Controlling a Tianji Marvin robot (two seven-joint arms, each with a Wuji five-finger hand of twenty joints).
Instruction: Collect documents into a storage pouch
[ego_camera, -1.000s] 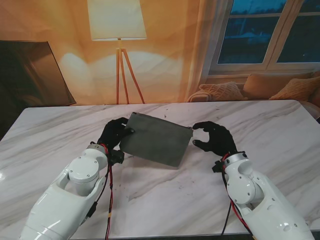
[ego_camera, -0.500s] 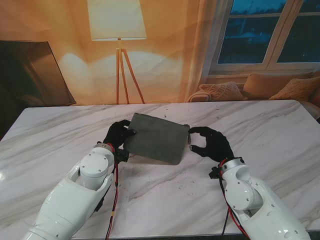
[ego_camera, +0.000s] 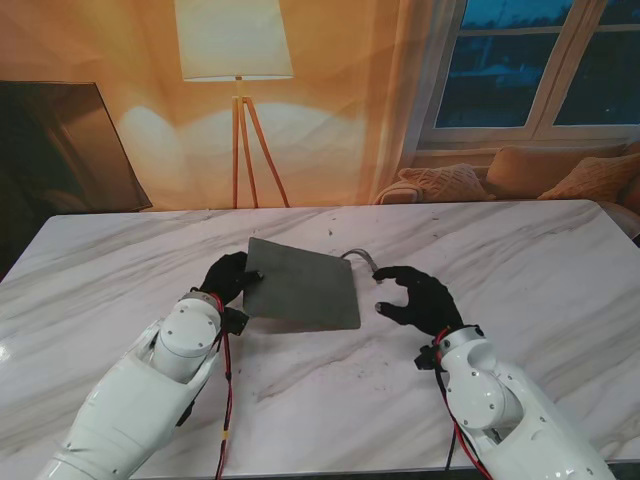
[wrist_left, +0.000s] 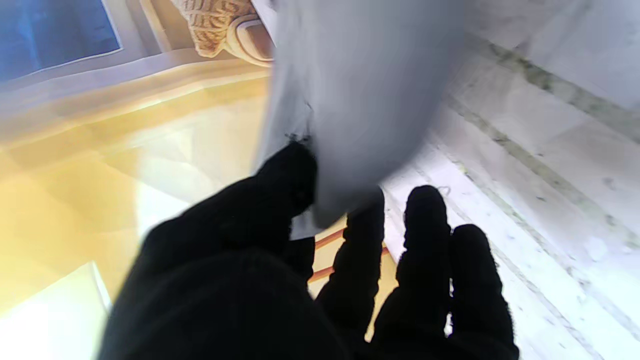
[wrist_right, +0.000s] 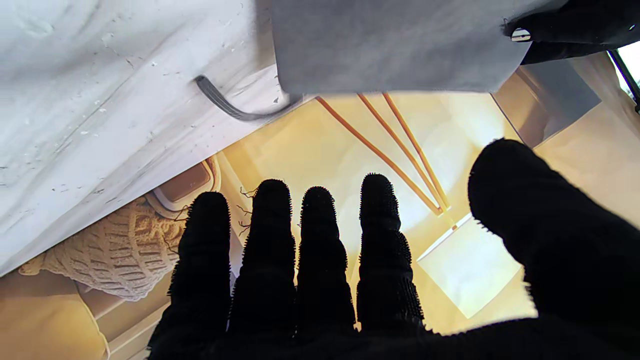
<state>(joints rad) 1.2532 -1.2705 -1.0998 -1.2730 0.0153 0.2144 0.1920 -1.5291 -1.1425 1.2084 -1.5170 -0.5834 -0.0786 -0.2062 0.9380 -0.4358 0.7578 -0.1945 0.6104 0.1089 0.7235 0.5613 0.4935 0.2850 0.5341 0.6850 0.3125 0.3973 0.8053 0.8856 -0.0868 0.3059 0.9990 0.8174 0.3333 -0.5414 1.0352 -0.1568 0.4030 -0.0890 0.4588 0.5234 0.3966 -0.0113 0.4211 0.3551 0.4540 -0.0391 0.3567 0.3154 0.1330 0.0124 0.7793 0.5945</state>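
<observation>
Fingers (wrist_left: 295, 175) of the left hand (ego_camera: 225, 277) are clamped on the middle of the left edge of the grey storage pouch (ego_camera: 303, 285), thumb pressed over the fabric and the other digits under it. The pouch is held tilted above the marble table (ego_camera: 520, 250), its free edge reaching toward the right hand (ego_camera: 415, 298), whose fingers (wrist_right: 320, 235) are spread apart and hold nothing, just beside that edge without touching it.

The pouch is judged to be light and soft: it is seen to sag and curve away from the pinch in the left wrist view, so a single edge grip is likely to let it droop or twist. A second hold on the opposite edge, near the mouth, is advised to be taken by the right hand. A thin grey strap (wrist_right: 225, 105) trails from the pouch's far corner onto the table beyond the right fingertips and could be snagged. No documents can be made out on the table. Nothing else lies between the hands.
</observation>
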